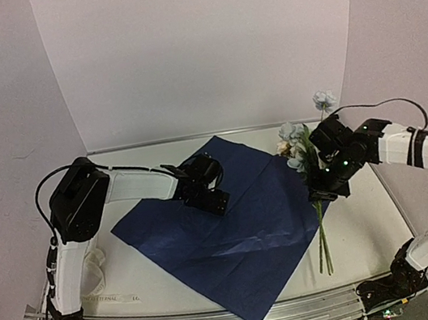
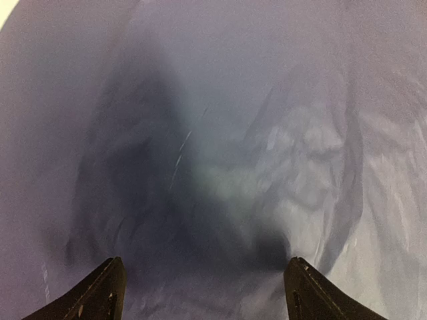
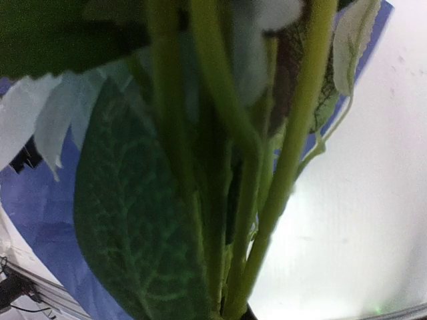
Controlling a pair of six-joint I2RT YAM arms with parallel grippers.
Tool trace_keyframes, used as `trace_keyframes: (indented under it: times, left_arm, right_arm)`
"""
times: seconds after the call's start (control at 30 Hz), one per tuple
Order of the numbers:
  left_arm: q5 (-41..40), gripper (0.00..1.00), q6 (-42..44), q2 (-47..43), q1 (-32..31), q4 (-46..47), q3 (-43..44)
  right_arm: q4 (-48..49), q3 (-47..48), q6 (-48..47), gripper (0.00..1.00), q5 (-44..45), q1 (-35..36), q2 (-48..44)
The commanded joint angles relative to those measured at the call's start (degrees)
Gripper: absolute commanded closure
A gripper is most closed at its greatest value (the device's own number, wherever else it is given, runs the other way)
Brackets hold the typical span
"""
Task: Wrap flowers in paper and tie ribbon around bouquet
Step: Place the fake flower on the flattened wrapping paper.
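L gripper (image 1: 214, 201) jaws spread wide, low over paper (image 1: 243, 237), which lies spread flat as a diamond; prob placed to pin or lift it. R gripper (image 1: 319, 192) pinched on flowers (image 1: 322, 232) mid-stem at paper's right corner (blooms far side), likely for laying them across.
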Motion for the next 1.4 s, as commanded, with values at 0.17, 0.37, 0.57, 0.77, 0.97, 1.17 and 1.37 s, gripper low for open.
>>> trace_keyframes:
  times: [0.17,0.37,0.57,0.77,0.97,1.17,1.37]
  left_arm:
    - [-1.63,0.15,-4.68,-18.19,1.55,-1.37,-9.78]
    - [2.05,0.18,-7.6,-25.08,2.87,-1.15,-19.49]
    - [4.41,0.21,-9.74,-26.47,3.73,-1.02,-25.91]
    - [6.51,0.23,-10.29,-26.76,5.33,1.02,-30.68]
    - [7.85,0.24,-10.33,-26.42,6.06,1.45,-33.03]
    - [8.9,0.24,-9.37,-25.97,6.2,1.69,-34.07]
    - [9.55,0.26,-7.76,-24.8,6.55,1.03,-33.22]
  right_arm:
    - [23.56,13.37,6.35,1.0,-11.28,-0.01,17.25]
    - [31.62,22.46,7.65,1.0,-15.66,0.91,28.95]
    - [25.5,32.7,2.42,1.0,-16.23,3.4,38.31]
    - [17.03,38.92,-4.14,1.0,-13.36,5.47,44.23]
    - [11.95,43.64,-6.79,1.0,-8.69,6.38,49.45]
    - [10.78,47.21,-9.59,1.0,-1.07,8.15,52.9]
    - [9.54,51.87,-12.81,1.0,4.85,9.99,55.35]
